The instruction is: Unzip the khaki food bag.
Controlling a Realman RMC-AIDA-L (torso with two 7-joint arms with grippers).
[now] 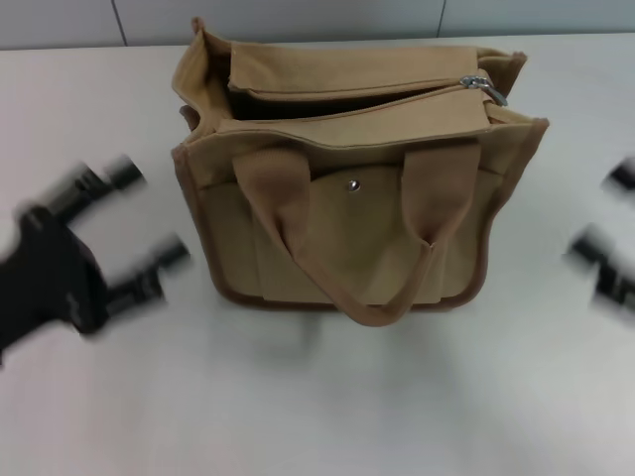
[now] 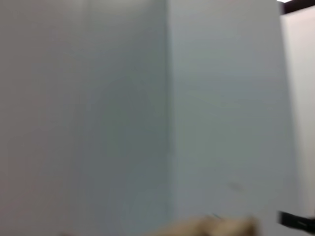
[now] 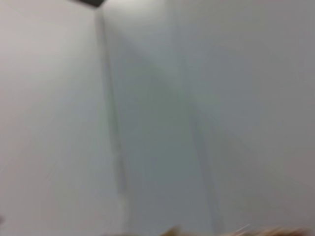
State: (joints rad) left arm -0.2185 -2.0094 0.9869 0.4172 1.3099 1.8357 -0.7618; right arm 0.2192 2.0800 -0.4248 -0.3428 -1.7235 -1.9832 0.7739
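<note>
A khaki food bag stands upright near the middle of a white table, its front pocket facing the camera; the bag is boxy tan canvas with darker brown piping along its edges; a small silver snap sits at the top centre of the front pocket; one loop handle hangs down over the front; the top is parted along its length, showing a dark interior, and the metal zipper pull rests at the bag's right end; no brand, label or writing can be read anywhere on the bag.

The left gripper hovers over the table just left of the bag, not touching it, its two dark fingers spread apart; the right gripper shows only partly at the right edge, apart from the bag, two dark fingertips visibly separated.

Both wrist views show mostly a pale grey wall; a blurred sliver of tan canvas edges each.
</note>
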